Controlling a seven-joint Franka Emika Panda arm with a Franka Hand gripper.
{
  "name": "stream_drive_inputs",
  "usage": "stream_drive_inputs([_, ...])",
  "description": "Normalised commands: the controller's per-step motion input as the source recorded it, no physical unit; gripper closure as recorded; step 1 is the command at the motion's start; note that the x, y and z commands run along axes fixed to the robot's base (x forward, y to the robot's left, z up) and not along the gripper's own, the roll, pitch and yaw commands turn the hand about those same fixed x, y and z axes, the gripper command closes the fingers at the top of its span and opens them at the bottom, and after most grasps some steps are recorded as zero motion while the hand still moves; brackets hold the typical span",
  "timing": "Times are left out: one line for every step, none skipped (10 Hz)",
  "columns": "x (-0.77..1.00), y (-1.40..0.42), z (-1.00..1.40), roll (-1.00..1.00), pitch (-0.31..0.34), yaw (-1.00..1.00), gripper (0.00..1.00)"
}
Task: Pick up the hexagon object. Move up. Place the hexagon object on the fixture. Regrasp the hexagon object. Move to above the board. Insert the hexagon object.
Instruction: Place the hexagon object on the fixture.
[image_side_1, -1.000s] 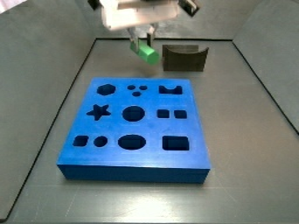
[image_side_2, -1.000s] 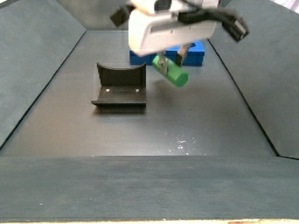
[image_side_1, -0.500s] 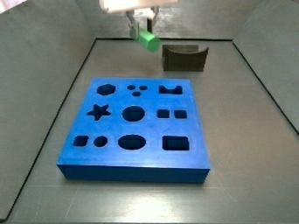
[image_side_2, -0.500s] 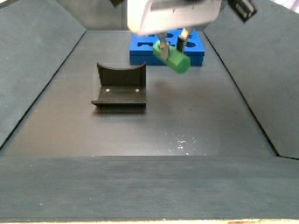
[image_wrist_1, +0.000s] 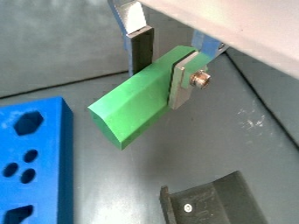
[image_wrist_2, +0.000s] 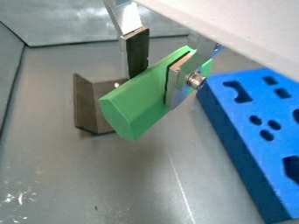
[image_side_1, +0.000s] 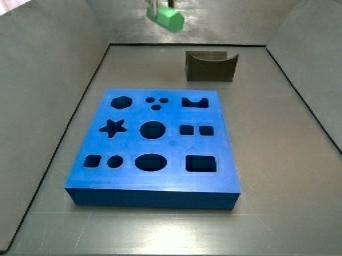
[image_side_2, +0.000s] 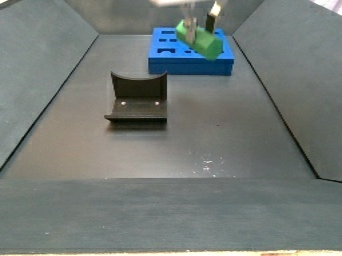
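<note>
My gripper is shut on the hexagon object, a bright green short bar held across the jaws, high above the floor. It also shows in a wrist view and near the upper edge of both side views. One silver finger with a bolt presses its side; the dark pad of the opposite finger stands behind it. The dark notched fixture stands on the floor beyond the blue board, and shows in a side view and both wrist views.
The blue board with dark shaped cutouts lies in the middle of the dark walled floor, also in a side view and both wrist views. Sloping walls bound the floor on both sides.
The gripper has risen with the green bar, from a little height above the floor beside the fixture to the upper edge of both side views. Board and fixture have not moved.
</note>
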Motion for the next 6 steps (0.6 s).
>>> stream_drive_inputs([0.74,0.74,0.73,0.15,0.064,-1.00,1.00])
stream_drive_inputs([0.72,0.72,0.61,0.14,0.078,-1.00,1.00])
stream_drive_inputs([0.58,0.51,0.36,0.12,0.113,-1.00,1.00])
stream_drive_inputs([0.47,0.33,0.18,0.13,0.129,-1.00,1.00])
stream_drive_inputs([0.37,0.16,0.08,0.14,0.153,-1.00,1.00])
stream_drive_inputs([0.28,0.09,0.06,0.16,0.201,-1.00,1.00])
